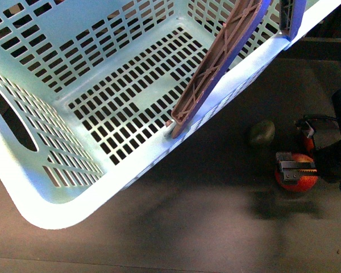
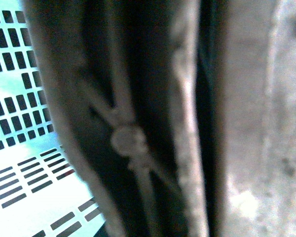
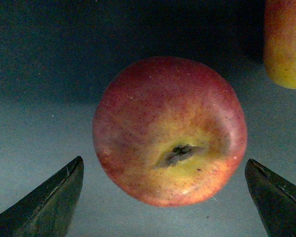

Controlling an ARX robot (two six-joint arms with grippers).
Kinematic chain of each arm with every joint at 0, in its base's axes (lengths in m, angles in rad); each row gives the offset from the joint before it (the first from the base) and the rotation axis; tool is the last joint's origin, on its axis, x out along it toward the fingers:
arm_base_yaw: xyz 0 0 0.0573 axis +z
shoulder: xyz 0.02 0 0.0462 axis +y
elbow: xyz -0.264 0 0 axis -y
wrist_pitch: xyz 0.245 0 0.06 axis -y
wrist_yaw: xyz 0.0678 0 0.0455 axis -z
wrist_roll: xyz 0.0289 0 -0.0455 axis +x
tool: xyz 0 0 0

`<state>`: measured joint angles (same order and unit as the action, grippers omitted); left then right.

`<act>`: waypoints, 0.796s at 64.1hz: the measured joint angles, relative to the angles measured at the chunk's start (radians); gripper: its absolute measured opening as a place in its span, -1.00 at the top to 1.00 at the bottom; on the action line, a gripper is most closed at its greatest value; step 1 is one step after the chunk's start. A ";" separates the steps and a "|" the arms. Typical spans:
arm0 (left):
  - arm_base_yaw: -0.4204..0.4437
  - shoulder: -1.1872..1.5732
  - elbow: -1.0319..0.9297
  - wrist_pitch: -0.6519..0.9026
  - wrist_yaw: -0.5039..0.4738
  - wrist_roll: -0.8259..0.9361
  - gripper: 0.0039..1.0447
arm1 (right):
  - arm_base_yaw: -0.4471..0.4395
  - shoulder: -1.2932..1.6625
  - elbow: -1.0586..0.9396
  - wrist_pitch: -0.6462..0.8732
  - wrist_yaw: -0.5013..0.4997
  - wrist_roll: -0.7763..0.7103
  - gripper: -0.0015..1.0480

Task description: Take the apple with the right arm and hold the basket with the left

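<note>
The pale mint-green basket (image 1: 102,96) fills the upper left of the front view, tilted, with a brown latticed handle (image 1: 216,62) leaning across its rim. The left wrist view is blurred and filled by the brown handle (image 2: 133,143) and the slotted basket wall (image 2: 19,98); my left gripper is shut on the basket, its fingers not visible. The red apple (image 1: 298,173) lies on the dark table at the right. My right gripper (image 1: 298,169) hangs right over it, open. In the right wrist view the apple (image 3: 170,131) sits between the two spread fingertips (image 3: 54,197), untouched.
A small dark green fruit (image 1: 262,132) lies left of the apple on the dark table (image 1: 187,227). A red-and-yellow elongated fruit (image 3: 285,44) lies just beyond the apple, partly hidden by my right arm in the front view.
</note>
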<state>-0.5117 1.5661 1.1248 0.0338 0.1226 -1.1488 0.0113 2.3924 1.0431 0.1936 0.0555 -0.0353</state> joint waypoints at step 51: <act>0.000 0.000 0.000 0.000 0.000 0.000 0.74 | -0.017 -0.010 -0.036 0.053 -0.001 0.023 -0.33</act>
<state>-0.5117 1.5661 1.1248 0.0338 0.1230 -1.1488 -0.0055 2.3829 1.0069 0.2462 0.0547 -0.0124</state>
